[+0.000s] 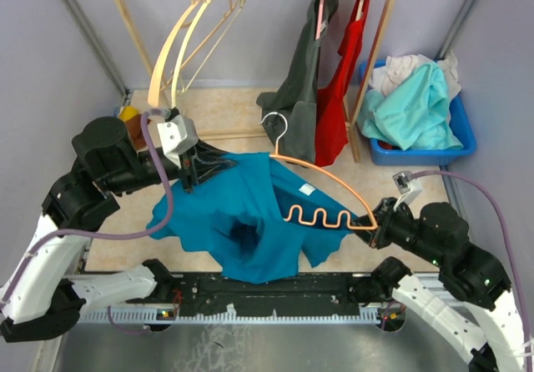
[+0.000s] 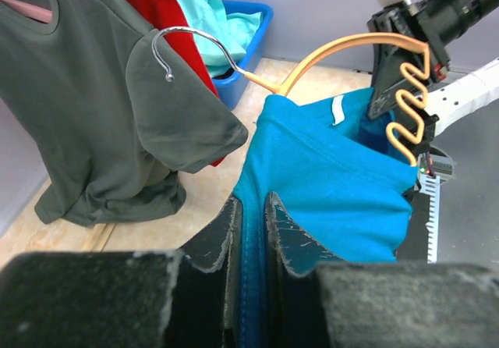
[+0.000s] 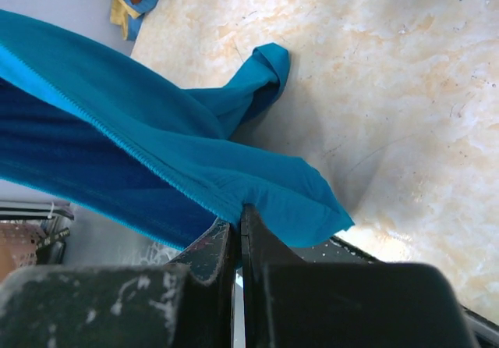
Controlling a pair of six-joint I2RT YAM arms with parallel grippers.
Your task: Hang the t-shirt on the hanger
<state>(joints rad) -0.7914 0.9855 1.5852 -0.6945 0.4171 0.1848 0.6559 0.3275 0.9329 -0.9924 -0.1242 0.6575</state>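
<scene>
Pinches the t-shirt point(image 1: 250, 213) taut in the left gripper point(image 2: 251, 211), clamps its edge point(image 2: 343, 44) in the fully closed right gripper point(image 3: 238, 227), spreading the opening.

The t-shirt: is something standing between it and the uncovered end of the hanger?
No separate object is visible there. The t-shirt already covers the half of the hanger nearer the left gripper. Only the right gripper, shut on the t-shirt's edge by the bare end, sits where the cloth probably has to slide next.

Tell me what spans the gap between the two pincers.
The t-shirt, pinched by the left pincer, with the hanger reaching the right pincer; top view.
</scene>
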